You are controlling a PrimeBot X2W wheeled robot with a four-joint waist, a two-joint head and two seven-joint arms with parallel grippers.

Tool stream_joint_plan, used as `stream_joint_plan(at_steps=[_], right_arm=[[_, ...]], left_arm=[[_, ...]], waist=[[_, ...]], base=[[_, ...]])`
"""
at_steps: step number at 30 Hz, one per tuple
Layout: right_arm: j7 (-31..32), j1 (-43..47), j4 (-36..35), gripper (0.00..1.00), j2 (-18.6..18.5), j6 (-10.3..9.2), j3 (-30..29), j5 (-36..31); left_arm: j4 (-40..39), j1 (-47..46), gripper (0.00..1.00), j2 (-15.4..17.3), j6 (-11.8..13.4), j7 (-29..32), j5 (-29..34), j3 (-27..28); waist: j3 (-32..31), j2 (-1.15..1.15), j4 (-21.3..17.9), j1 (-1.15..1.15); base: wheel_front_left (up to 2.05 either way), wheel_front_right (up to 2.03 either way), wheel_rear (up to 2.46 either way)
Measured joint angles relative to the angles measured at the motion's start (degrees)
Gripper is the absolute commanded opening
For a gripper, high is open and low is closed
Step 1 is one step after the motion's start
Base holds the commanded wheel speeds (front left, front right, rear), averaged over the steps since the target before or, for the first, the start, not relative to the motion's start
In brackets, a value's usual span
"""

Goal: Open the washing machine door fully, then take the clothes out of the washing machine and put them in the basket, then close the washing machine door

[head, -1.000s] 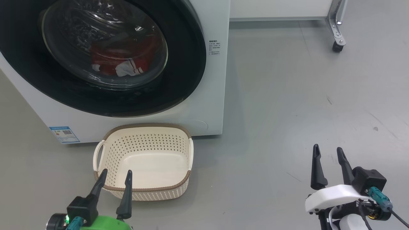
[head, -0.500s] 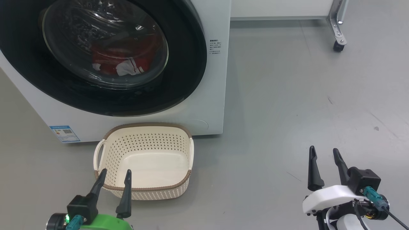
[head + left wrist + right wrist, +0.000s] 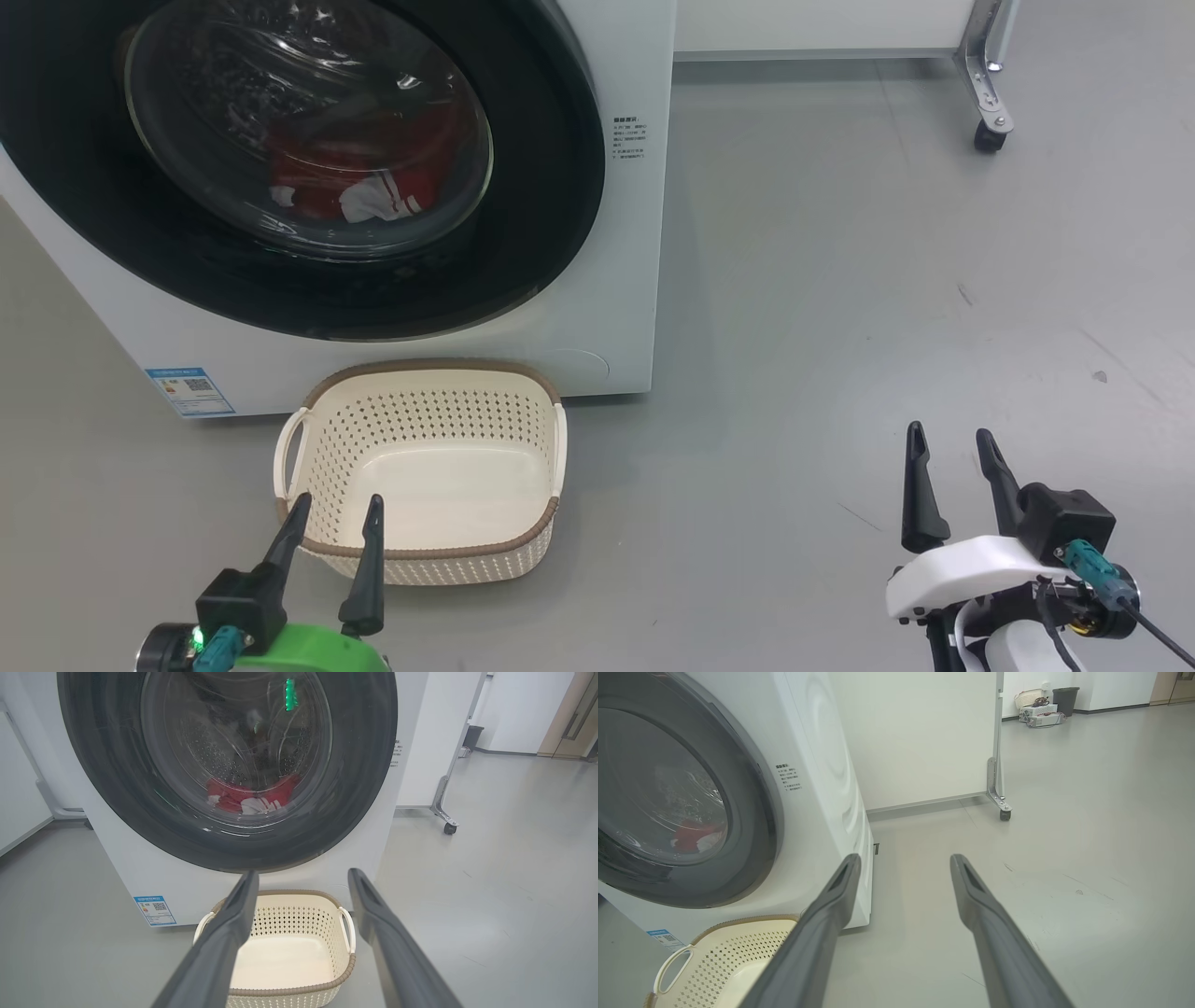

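At the lower left, the left gripper (image 3: 341, 501) is hovering over the near rim of the cream basket (image 3: 429, 366), its fingers standing apart and holding nothing. The basket is sitting empty on the grey floor, just in front of the washing machine (image 3: 616, 280). The washing machine door (image 3: 541, 187) is lying shut against the front, and the red-and-white clothes (image 3: 364, 177) are showing through its glass, low in the drum. Well to the right, the right gripper (image 3: 950, 431) is hanging over bare floor, fingers spread and empty.
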Motion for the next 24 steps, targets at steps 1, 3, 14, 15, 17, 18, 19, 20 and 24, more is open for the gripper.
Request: stream_joint_plan(at_steps=[1,3,14,15,17,18,19,20,24], right_arm=[[0.00,-0.02,0.00,1.00,0.00,0.00,-0.04,0.00],[0.00,-0.08,0.00,1.00,0.00,0.01,-0.08,0.00],[0.00,-0.52,0.32,1.00,0.10,0.46,-0.12,0.00],[0.00,-0.52,0.32,1.00,0.11,0.46,-0.12,0.00],[0.00,-0.52,0.32,1.00,0.13,0.52,-0.13,0.00],[0.00,-0.52,0.32,1.00,0.13,0.52,-0.13,-0.01],[0.00,-0.52,0.32,1.00,0.14,0.53,-0.13,-0.01],[0.00,-0.52,0.32,1.00,0.15,0.56,-0.12,-0.01],[0.00,-0.52,0.34,0.47,0.19,1.01,-0.08,-0.05]], left_arm=[[0.02,-0.07,1.00,0.00,0.25,0.00,-0.01,-0.01],[0.05,-0.15,1.00,0.00,0.41,0.00,0.00,-0.02],[0.27,-0.22,1.00,0.00,0.42,0.00,-0.01,-0.35],[0.29,-0.23,1.00,0.00,0.42,0.00,-0.02,-0.36],[0.29,-0.23,1.00,0.00,0.42,0.00,-0.08,-0.40],[0.30,-0.23,1.00,0.00,0.42,0.00,-0.08,-0.43],[0.30,-0.23,1.00,0.00,0.42,0.00,-0.09,-0.44],[0.30,-0.23,1.00,0.00,0.43,0.00,-0.09,-0.45],[0.30,-0.23,1.00,0.00,0.47,0.00,-0.34,-0.56]], waist=[[0.00,0.00,0.00,0.00],[0.00,0.00,0.01,0.00],[-0.24,0.00,0.21,0.00],[-0.26,0.00,0.23,0.00],[-0.29,0.00,0.27,0.00],[-0.30,0.00,0.30,0.00],[-0.31,0.00,0.32,0.00],[-0.30,0.00,0.34,0.00],[-0.20,0.00,0.46,0.00]], base=[[0.00,0.00,0.00],[0.00,0.00,0.00],[0.00,0.00,0.00],[0.00,0.00,0.00],[0.00,0.00,0.00],[0.00,0.00,0.00],[0.00,0.00,0.00],[0.00,0.00,0.00],[0.00,0.00,0.00]])
